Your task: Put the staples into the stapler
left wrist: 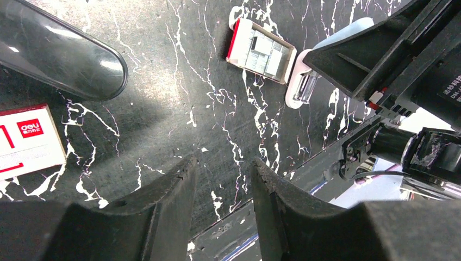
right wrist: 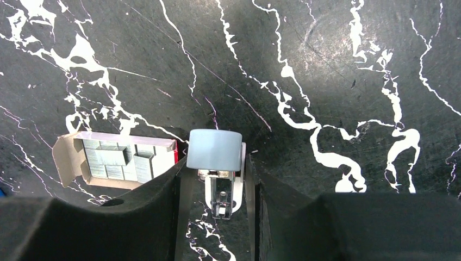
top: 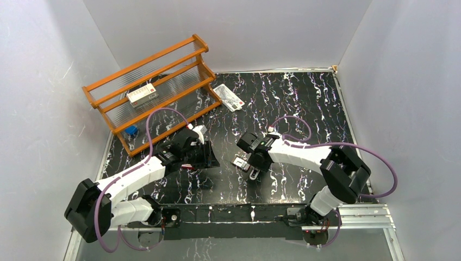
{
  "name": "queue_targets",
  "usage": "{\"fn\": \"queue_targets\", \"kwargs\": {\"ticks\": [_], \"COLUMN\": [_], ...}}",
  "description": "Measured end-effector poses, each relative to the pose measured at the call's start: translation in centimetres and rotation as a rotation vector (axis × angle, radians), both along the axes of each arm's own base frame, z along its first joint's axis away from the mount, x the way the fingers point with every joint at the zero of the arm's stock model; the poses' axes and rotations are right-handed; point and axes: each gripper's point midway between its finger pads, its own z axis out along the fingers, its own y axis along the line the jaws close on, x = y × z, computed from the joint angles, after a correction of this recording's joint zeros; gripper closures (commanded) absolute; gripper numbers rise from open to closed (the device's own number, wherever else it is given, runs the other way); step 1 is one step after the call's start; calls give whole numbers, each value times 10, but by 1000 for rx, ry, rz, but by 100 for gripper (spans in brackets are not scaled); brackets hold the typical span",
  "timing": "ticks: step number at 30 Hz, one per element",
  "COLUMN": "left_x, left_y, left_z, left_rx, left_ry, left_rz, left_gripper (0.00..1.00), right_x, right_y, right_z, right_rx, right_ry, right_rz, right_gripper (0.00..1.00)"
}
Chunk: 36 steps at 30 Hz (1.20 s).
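The right hand (right wrist: 216,168) seems to pinch the stapler (right wrist: 213,149); staples (right wrist: 117,160) lie just beside it. The left hand (left wrist: 223,163) is spread.

Staples tray (right wrist: 117,160) open, full, adj. to pale-blue stapler (right wrist: 214,151) w/ channel showing.

An orange wooden rack (top: 147,63) stands at the far left of the black, white-veined table (top: 304,103), close to the pale walls (top: 217,27). A larger red-and-white box (top: 142,94) lies on its middle shelf, and a small blue object (top: 131,130) sits low down near its left end. A flat white printed packet (top: 229,97) lies on the table just beside the rack's right end.
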Motion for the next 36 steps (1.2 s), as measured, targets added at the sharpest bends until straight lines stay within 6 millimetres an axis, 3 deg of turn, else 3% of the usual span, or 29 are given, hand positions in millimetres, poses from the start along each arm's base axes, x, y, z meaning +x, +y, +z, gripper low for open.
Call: {"fn": "queue_targets", "kwargs": {"ticks": [13,23,28,31,36], "left_x": [0,-1,-1,-1,-1], "left_y": [-3,-3,-3,-3,-2], "left_z": [2,-5,-6,-6,-7], "left_rx": [-16,-1,1,1,7], "left_ry": [0,19,23,23,27], "left_rz": [-11,-11,-10,-9,-7], "left_gripper": [59,59,59,59,59], "right_x": [4,42,57,67,71], "right_y": [-7,-38,-42,-43,-39], "right_z": [-1,10,11,11,8], "right_rx": [-45,-133,-117,-101,-83], "right_ry": [5,-36,-37,-49,-48], "right_rz": [96,289,382,424,492], "right_gripper": [60,61,61,55,52]}}
